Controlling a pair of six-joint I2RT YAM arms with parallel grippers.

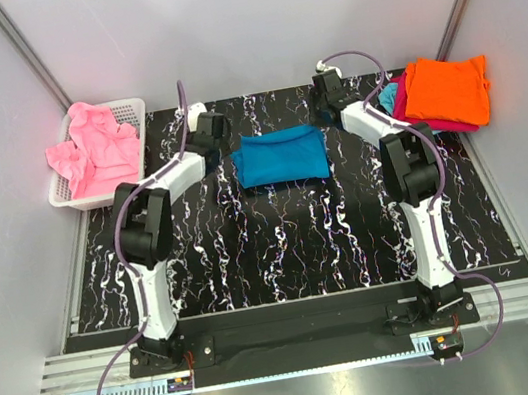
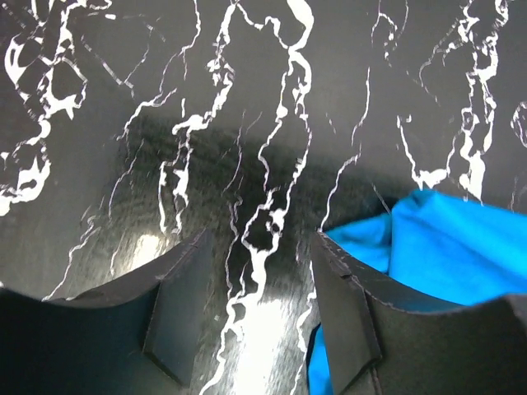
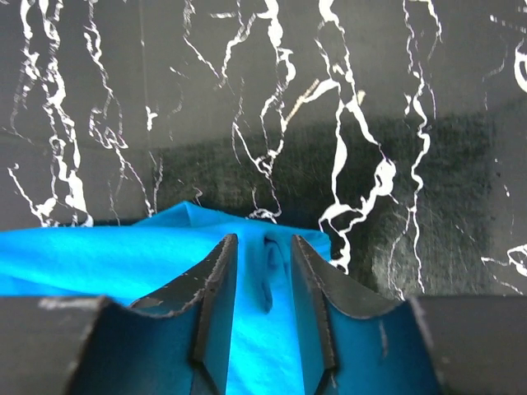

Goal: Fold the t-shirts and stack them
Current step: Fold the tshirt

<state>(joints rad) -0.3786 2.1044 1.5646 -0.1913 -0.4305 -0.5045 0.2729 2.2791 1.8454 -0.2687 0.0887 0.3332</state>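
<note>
Lying folded into a flat rectangle toward the far middle of the black marbled table (image 1: 282,245), between the two arms' wrists: the teal-blue t-shirt (image 1: 283,157), one arm at each short end.

Seen from the left wrist: left gripper (image 2: 259,243) with jaws standing clearly apart, bare marble showing in the gap. Clamped on nothing. Shirt's edge just beside the right-hand one of its fingers (image 2: 346,313), partly hidden behind it.

Seen from the right wrist: right gripper (image 3: 263,247) over the shirt's edge, jaws apart by a narrower gap, blue cloth beneath and a small raised ridge of it in between. Looks loose rather than pinched; cannot tell whether the pads touch that ridge.

Heaped crumpled in the white mesh basket (image 1: 132,104) at the far left: pink t-shirts (image 1: 100,154), spilling over the middle of the basket's left rim. Stacked at the far right edge: orange t-shirt (image 1: 447,91) folded on top, magenta t-shirt (image 1: 450,126) under it, showing along the near side, and light cyan t-shirt (image 1: 389,93) peeking out on the left, partly covered by the right arm. Well apart from both piles, the teal-blue one.
</note>
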